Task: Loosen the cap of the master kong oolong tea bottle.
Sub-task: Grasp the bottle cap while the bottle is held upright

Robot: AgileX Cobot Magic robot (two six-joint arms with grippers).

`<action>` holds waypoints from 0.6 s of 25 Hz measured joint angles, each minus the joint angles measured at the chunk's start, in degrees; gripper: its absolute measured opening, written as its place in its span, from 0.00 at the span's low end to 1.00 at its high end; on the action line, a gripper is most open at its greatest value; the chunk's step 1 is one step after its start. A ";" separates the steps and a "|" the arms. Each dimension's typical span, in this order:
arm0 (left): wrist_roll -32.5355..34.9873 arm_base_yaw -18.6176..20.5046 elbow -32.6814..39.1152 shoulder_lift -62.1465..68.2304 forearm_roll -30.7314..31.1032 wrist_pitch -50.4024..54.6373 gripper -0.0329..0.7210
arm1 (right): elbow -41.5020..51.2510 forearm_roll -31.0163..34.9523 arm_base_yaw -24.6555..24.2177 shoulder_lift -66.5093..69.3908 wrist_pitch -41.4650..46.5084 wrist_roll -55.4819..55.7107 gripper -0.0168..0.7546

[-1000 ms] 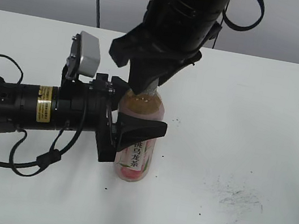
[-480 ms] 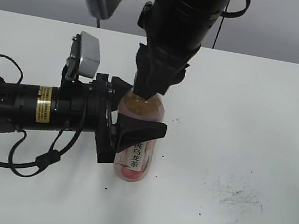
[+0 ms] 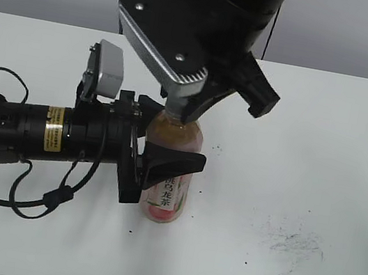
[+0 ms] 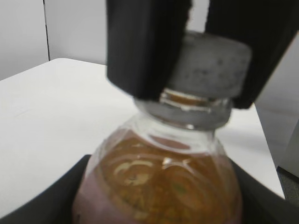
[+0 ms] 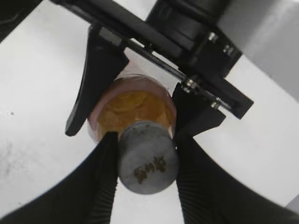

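Right gripper (image 5: 145,161) comes straight down from above, jaws clenched on the cap (image 5: 148,163), one finger pressed to each side. Directly below it stands the master kong oolong tea bottle (image 3: 169,170), upright on the white table (image 3: 320,167). The left gripper (image 3: 166,159) reaches in sideways, jaws clamped around the bottle's body.

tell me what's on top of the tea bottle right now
A small round cap sits on the tea bottle, with dark lettering on its top. The right gripper has its jaws shut on the cap's sides, so those are covered. In the exterior view the arm hides only part of the cap.
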 joint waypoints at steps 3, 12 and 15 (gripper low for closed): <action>0.04 0.00 0.00 0.00 0.00 0.00 0.64 | 0.00 0.26 0.00 0.00 0.00 -11.68 0.39; -0.18 0.00 0.00 0.00 -0.47 0.10 0.64 | -0.05 -0.19 0.00 0.00 -0.05 -36.51 0.39; -0.25 0.00 0.00 0.00 -0.53 0.11 0.64 | -0.05 -0.52 0.00 0.00 -0.23 -42.48 0.39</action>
